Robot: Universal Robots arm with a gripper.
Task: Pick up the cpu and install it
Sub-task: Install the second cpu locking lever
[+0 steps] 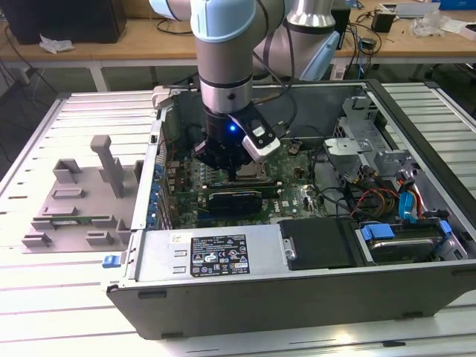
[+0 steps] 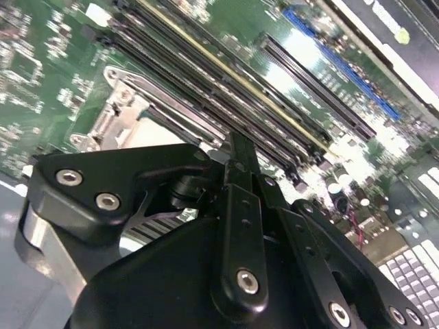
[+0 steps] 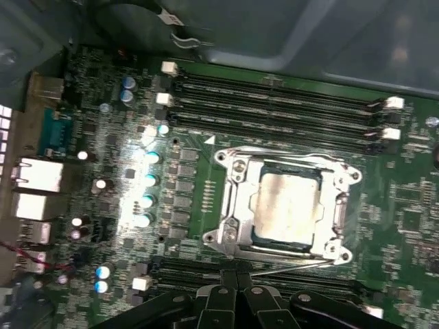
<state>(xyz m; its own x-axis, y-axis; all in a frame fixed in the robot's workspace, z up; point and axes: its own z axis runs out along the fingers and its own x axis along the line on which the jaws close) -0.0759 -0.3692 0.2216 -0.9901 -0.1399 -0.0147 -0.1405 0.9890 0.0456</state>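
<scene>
Black gripper [image 3: 236, 291] linkage sits nearest the lens in both wrist views; fingers [image 2: 241, 171] pressed together, closed on nothing visible, tips just short of the socket frame [image 3: 230, 205]. Beyond them, cpu [image 3: 287, 207] lies flat inside that metal frame, silver top facing up, sides square to the frame edges; near-square, so no clear long axis. Memory slots [image 3: 274, 110] run parallel past the socket's far side on the green motherboard [image 3: 89, 123]. Exterior view: arm [image 1: 227, 52] reaches down into the open computer case [image 1: 245, 297] at frame centre, gripper over the board; grey fixture tray [image 1: 74, 201] sits at centre left.
</scene>
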